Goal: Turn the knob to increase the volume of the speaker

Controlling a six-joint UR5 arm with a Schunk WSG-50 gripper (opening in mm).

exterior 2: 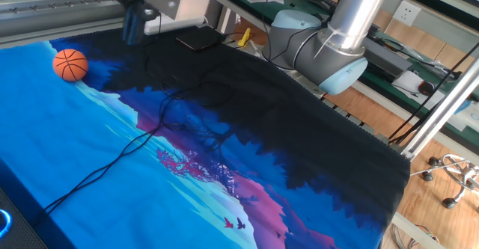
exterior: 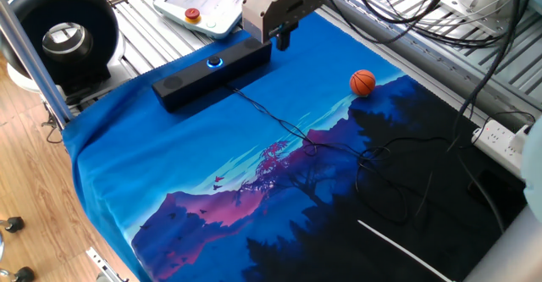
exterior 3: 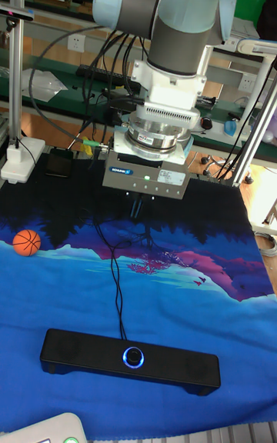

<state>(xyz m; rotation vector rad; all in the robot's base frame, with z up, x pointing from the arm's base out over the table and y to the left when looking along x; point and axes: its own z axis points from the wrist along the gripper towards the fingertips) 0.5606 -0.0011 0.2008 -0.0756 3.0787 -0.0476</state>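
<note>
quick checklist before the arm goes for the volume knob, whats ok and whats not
1. Knob in view and lit blue: ok.
2. Speaker lying flat on the blue cloth: ok.
3. Gripper lined up over the knob: not ok; in the tall fixed view it hangs above the cloth, well behind the speaker.
4. Fingers spread enough to take the knob: not ok; they look closed together.
5. Cable off the knob: ok; it trails from the speaker across the cloth.
6. Basketball out of the way: ok; it sits apart from the speaker.

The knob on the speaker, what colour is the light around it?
Blue, a glowing ring around the black knob; clearest in the tall fixed view.
</note>
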